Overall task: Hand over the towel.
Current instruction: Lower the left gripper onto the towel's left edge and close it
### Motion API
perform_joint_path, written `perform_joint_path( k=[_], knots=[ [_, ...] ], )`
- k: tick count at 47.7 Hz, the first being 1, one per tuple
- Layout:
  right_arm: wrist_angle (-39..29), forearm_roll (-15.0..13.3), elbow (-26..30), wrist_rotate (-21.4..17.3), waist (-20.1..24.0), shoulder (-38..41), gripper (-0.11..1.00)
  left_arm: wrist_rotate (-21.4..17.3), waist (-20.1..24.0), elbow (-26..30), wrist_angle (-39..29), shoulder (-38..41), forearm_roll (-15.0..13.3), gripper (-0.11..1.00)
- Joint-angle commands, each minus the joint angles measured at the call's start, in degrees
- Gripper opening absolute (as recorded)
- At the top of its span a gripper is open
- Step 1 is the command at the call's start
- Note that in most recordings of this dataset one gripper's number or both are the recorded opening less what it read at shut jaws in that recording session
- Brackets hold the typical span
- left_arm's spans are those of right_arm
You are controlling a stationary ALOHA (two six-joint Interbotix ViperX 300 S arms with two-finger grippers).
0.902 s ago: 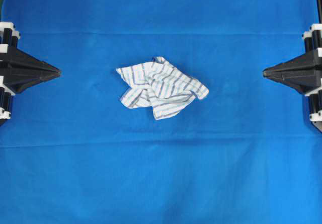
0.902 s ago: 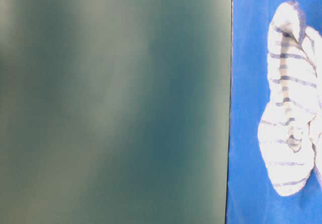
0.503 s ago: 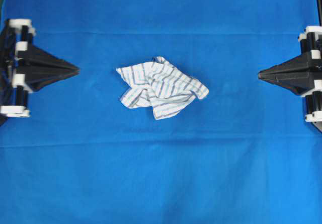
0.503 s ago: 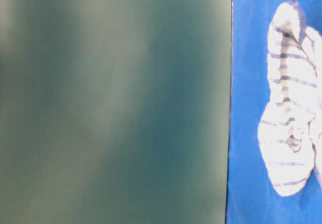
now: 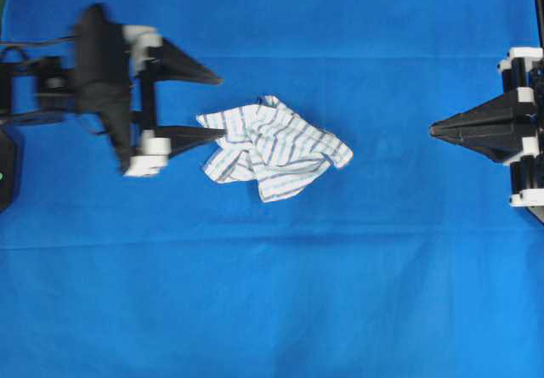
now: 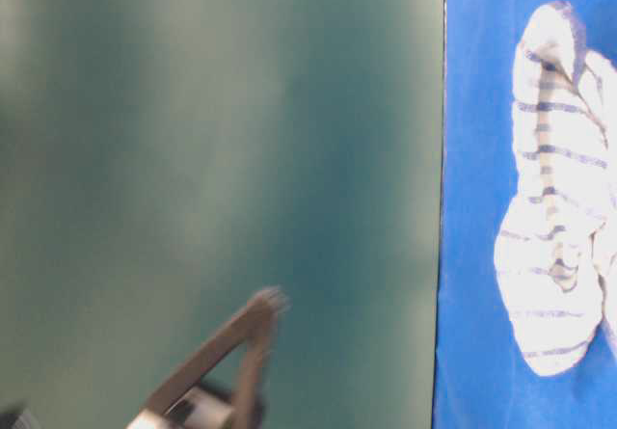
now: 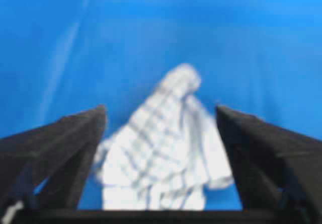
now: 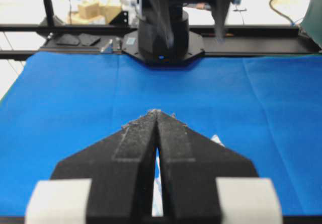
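Note:
The towel (image 5: 272, 147), white with thin blue and grey check stripes, lies crumpled in the middle of the blue tablecloth (image 5: 272, 293). My left gripper (image 5: 223, 104) stands open just left of it, one fingertip close to the towel's left corner and the other farther back over bare cloth. In the left wrist view the towel (image 7: 161, 158) fills the gap between the two spread black fingers (image 7: 65, 143). My right gripper (image 5: 432, 129) is shut and empty at the right edge, pointing at the towel from well away. In the right wrist view its fingertips (image 8: 157, 112) meet, hiding most of the towel.
The tablecloth covers the whole work surface. The left arm's base (image 8: 163, 38) and a black frame rail (image 8: 251, 45) stand beyond the cloth's far edge in the right wrist view. A dark green backdrop (image 6: 212, 159) fills most of the table-level view.
My left gripper has opened wide and swept right from the left edge to the towel's left side. The right gripper has crept slightly left, still shut. The towel has not moved.

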State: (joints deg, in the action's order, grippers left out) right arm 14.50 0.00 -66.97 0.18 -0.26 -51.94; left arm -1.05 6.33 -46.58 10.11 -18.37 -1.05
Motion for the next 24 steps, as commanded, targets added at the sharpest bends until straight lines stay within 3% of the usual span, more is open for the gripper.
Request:
perform_joint_path(
  k=[1,10,24],
  knots=[
    [0.2,0.0,0.9,-0.1,-0.1,0.8,0.00,0.1,1.2,4.7,-4.1,4.8,0.0,0.91],
    [0.4,0.0,0.7,-0.1,-0.1,2.1,0.00,-0.8,2.5,9.8,-9.0,15.2,-0.1,0.94],
    [0.5,0.0,0.4,-0.1,-0.1,4.0,0.00,-0.4,2.9,14.2,-8.1,29.0,-0.1,0.94]
  ],
)
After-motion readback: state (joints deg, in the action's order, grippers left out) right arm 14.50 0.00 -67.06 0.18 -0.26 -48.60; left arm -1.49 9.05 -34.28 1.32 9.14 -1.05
